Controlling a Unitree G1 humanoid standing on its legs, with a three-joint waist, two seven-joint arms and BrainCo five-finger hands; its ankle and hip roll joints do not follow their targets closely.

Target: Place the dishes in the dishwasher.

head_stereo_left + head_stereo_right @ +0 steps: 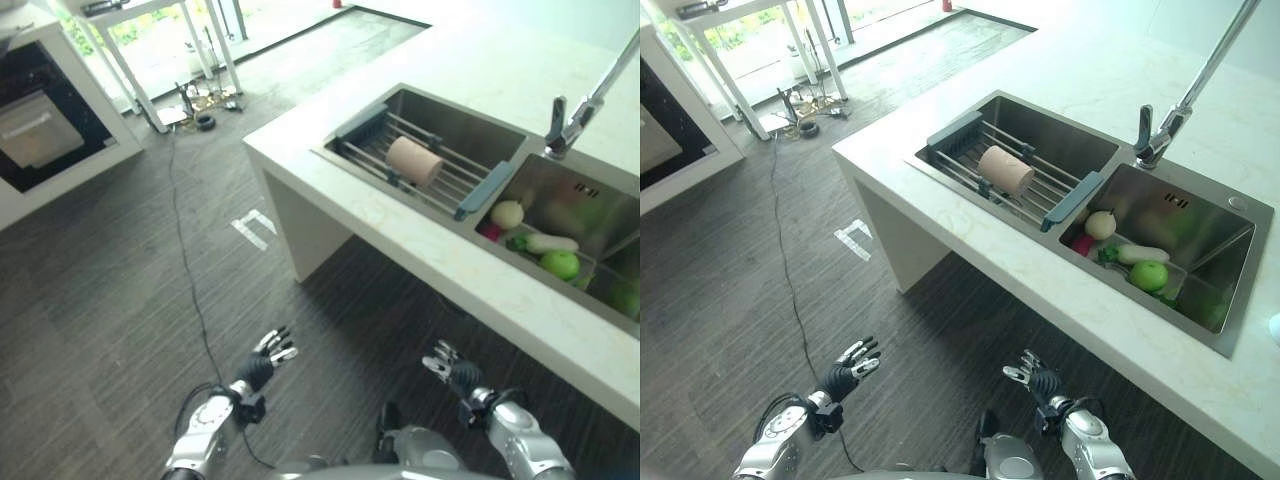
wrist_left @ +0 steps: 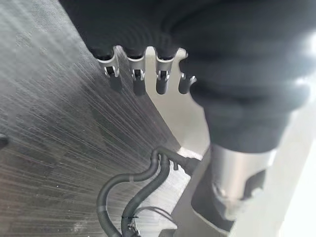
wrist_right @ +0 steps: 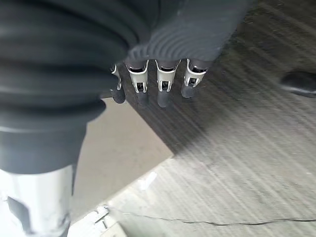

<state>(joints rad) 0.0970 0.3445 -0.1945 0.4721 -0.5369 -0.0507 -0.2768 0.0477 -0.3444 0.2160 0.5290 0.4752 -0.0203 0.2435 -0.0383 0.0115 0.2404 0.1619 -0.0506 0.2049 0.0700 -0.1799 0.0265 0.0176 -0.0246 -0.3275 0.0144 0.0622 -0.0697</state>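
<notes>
Hanging low: both hands, over the dark wood-grain floor (image 1: 110, 300), holding nothing.
Left hand (image 1: 272, 352): fingers straight and a little spread, pointing up and forward; in its wrist view the fingers (image 2: 138, 74) stand in an even row over the floor.
Right hand (image 1: 1032, 374): fingers relaxed and loosely spread (slightly bent at the tips), just short of the counter's edge; its wrist view shows the fingers (image 3: 164, 79) straight, nothing between them.
Counter (image 1: 420, 250): pale stone, ahead and to the right, well apart from both hands.
Sink (image 1: 1200, 215): two basins with a tall tap (image 1: 1180, 105).
Rack (image 1: 1010, 185): spans the left basin, grey ends.
Cup (image 1: 1005, 169): beige, on its side on the rack.
Right basin: vegetables, among them a green apple (image 1: 1148, 275).
</notes>
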